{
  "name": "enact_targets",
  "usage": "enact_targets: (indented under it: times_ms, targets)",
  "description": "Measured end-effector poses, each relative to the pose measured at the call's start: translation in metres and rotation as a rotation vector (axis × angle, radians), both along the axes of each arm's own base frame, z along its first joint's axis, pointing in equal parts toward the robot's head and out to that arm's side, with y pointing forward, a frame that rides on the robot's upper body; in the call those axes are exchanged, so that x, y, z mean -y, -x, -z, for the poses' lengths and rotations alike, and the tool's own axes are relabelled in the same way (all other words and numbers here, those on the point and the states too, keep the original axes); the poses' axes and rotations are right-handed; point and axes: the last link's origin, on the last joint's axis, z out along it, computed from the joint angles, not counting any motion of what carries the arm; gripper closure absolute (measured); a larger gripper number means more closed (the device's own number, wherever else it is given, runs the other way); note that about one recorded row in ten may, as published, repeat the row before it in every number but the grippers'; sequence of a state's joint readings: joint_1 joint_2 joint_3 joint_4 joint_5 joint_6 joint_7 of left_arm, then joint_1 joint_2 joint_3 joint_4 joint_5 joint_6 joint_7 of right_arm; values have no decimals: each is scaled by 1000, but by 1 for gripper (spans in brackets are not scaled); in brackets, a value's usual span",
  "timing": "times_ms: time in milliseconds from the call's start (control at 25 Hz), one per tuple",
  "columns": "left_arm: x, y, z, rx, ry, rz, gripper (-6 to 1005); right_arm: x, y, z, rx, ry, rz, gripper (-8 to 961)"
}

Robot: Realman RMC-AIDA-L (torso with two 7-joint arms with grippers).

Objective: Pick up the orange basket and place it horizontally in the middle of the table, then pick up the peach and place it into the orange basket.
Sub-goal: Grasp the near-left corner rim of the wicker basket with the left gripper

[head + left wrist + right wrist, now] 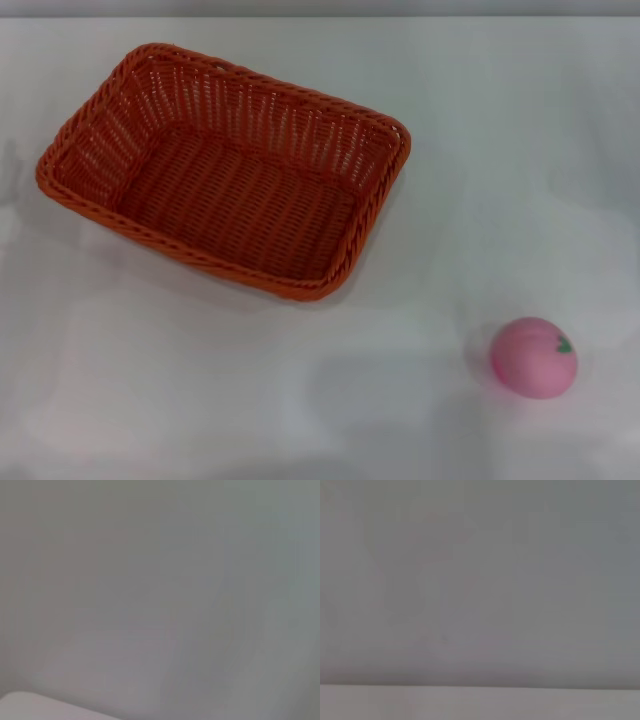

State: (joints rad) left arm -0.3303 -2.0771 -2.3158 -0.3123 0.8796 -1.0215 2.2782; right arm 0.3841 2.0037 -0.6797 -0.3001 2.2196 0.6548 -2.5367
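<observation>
Orange wicker fills the upper left of the head view: the orange basket [225, 170] sits upright on the table [300, 400], its long side turned at a slant, its braided rim whole and its woven floor bare. Well apart from it, toward the near right of the tabletop, lies the peach [534, 357], pink and round, with its small green leaf mark facing up and to the right. Nothing touches either of them.

Neither pincer shows in any view, so places relative to one cannot be given, and whether the left or right pincer stands open or closed cannot be told, but neither has hold of anything. The left wrist view gives only a grey blur with a pale corner at one edge; the right wrist view gives the same grey above a pale band. What those pale parts are cannot be made out.
</observation>
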Motion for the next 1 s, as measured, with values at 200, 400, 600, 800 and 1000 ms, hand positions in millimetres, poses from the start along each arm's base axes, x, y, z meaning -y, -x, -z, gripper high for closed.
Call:
enact_targets:
  times_ms: [200, 400, 600, 800, 1000]
  targets:
    - [-3, -1, -2, 45, 58, -8, 482, 2, -1, -5, -14, 9, 4, 96]
    - [-3, -3, -9, 91, 129, -11, 482, 1, 0, -6, -16, 22, 1, 96]
    - [2, -7, -19, 105, 162, -2, 482, 1, 0, -6, -15, 24, 2, 96]
    - [6, -14, -35, 115, 174, 12, 482, 4, -2, -6, -12, 28, 7, 96]
    - [9, -22, -52, 143, 241, -24, 481, 5, -2, -3, -12, 42, 4, 96]
